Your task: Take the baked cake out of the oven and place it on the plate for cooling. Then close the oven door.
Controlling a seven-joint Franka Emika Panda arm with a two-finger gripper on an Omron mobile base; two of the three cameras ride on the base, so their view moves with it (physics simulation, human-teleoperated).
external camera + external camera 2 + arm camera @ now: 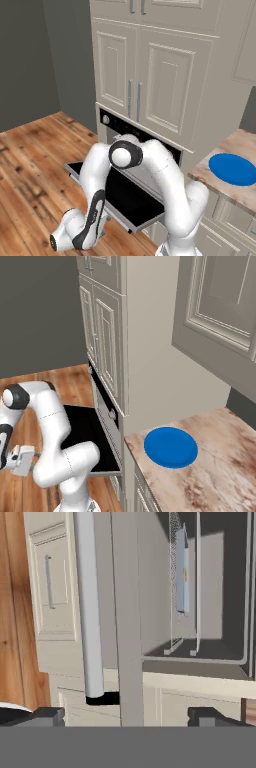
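Note:
The oven (106, 120) has its door (131, 202) folded down flat. In the hand view, which is rolled sideways, the door's silver bar handle (89, 612) and grey door edge (127, 637) run up the picture ahead of my gripper (129, 716). The gripper is open, its fingertips (48, 714) wide apart and holding nothing. Past the door, the oven cavity holds a wire rack (173, 587) with a grey tray (182, 572) bearing a small orange speck, likely the cake (185, 574). My hand (62, 239) hangs low in front of the door. The blue plate (232, 169) (171, 447) lies on the counter, right of the oven.
Cream cabinets (150, 75) stand above the oven and a cream drawer front (50, 587) lies beside it. The marble counter (220, 471) stretches right of the plate. Wooden floor (35, 160) spreads left of the door. An upper cabinet (220, 301) hangs over the counter.

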